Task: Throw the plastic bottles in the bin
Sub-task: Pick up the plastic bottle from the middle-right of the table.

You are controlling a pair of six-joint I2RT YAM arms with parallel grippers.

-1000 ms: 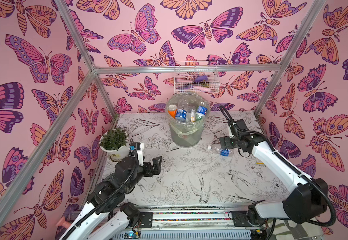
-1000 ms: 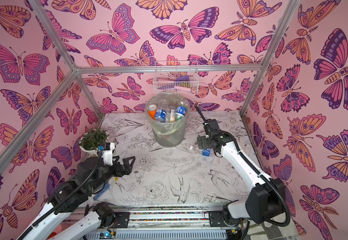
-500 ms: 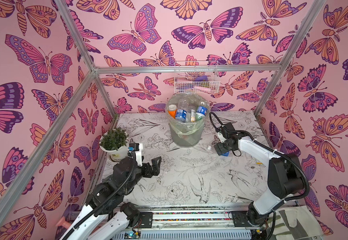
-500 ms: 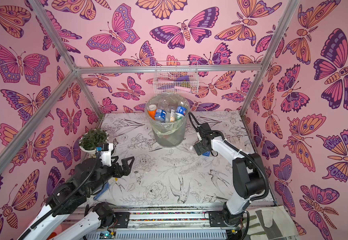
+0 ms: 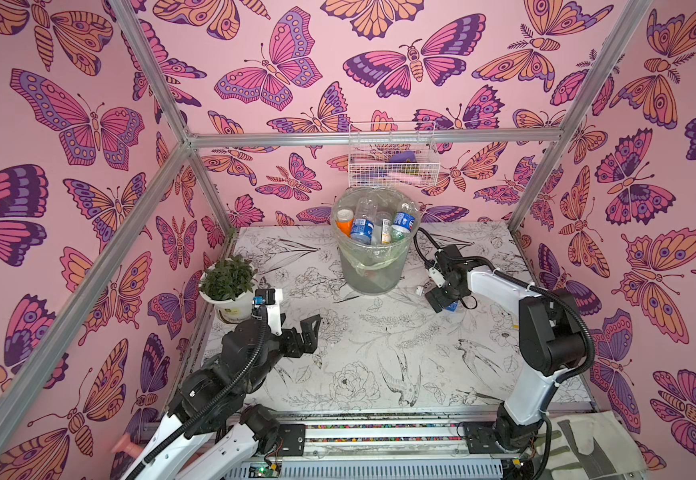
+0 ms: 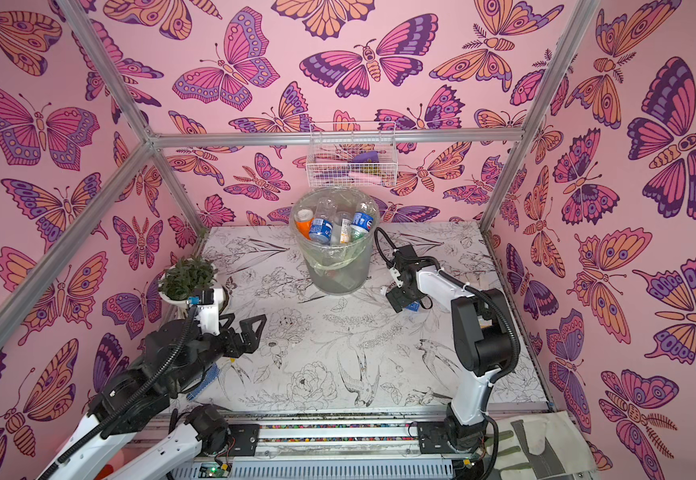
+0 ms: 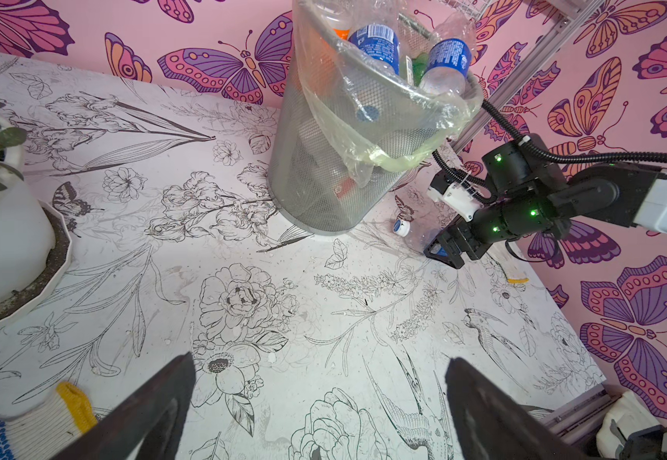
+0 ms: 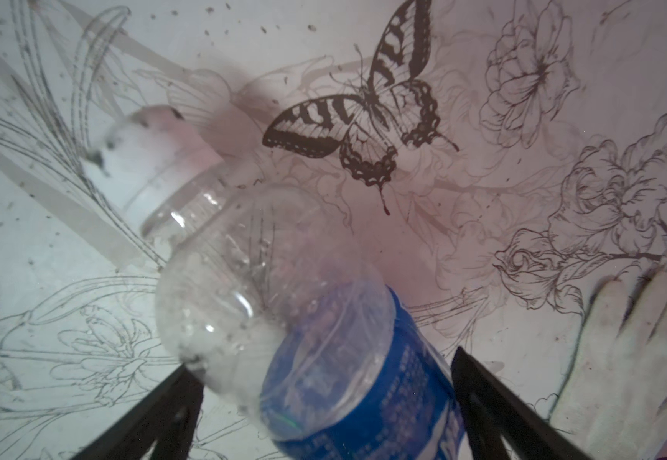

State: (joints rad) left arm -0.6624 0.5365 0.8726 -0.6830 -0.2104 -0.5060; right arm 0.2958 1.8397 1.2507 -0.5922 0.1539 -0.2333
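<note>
The right gripper (image 5: 441,302) has dropped over 1 clear plastic bottle with a blue label (image 8: 284,318) lying beside the round grey bin lined with a clear plastic bag (image 5: 373,274), jaws wide astride it; closing squarely across the label looks safest.

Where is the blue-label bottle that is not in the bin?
The bottle lies on its side on the table, just right of the bin in both top views, between the open jaws of the right gripper.
</note>
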